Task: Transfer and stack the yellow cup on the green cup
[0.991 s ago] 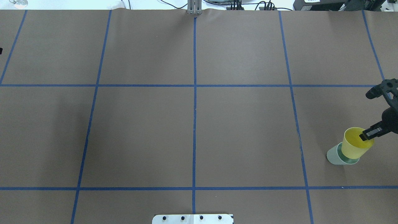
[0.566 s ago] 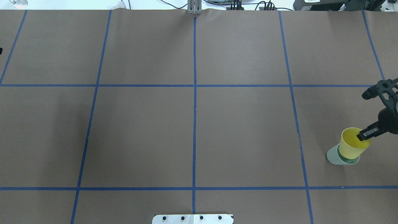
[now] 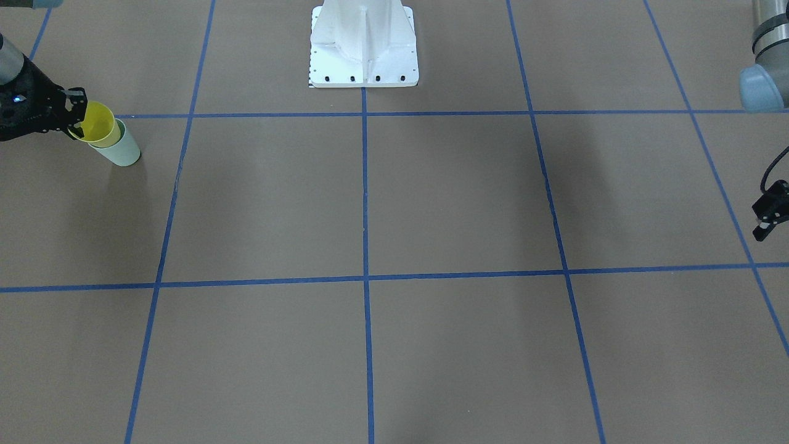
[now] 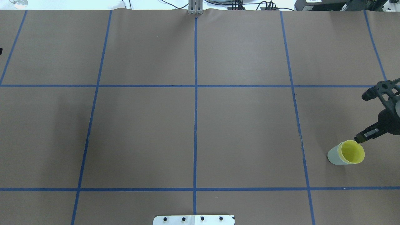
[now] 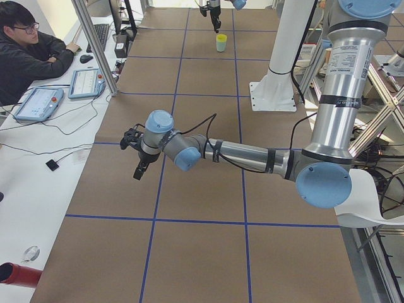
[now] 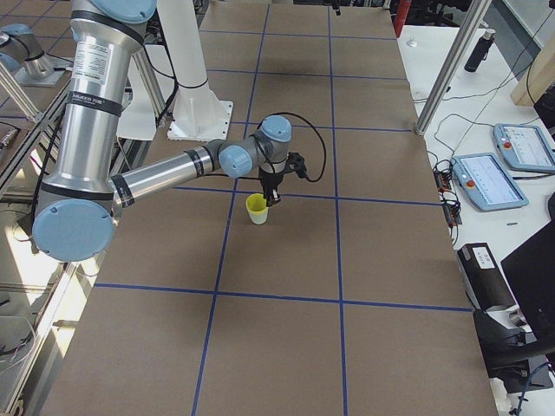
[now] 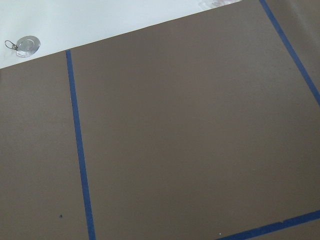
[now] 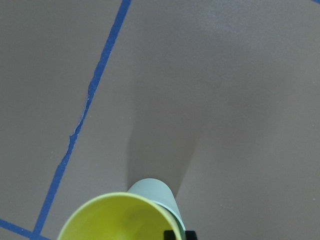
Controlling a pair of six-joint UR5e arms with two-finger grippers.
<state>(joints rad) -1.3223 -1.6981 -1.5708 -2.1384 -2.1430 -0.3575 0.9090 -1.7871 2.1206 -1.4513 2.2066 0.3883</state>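
The yellow cup point(image 4: 352, 153) sits upright, nested inside the green cup point(image 4: 333, 155), at the table's right side. Only the yellow rim and inside show above the green wall. My right gripper point(image 4: 361, 137) hangs just above the far right of the rim, open and holding nothing. In the right wrist view the yellow cup point(image 8: 115, 220) fills the bottom edge, with the green cup point(image 8: 156, 192) behind it and two black fingertips at the rim. In the front-facing view my left gripper point(image 3: 763, 225) hangs empty at the right edge, far from the cups point(image 3: 98, 123). I cannot tell its jaw state.
Brown paper with a blue tape grid point(image 4: 195, 93) covers the table. The white robot base plate point(image 4: 193, 219) is at the near edge. An operator point(image 5: 28, 53) sits at a side desk with tablets across the table from the robot. The tablets are control pendants.
The yellow cup was held tilted above the green cup and has dropped down into it. My right gripper has let it go and shifted slightly left.
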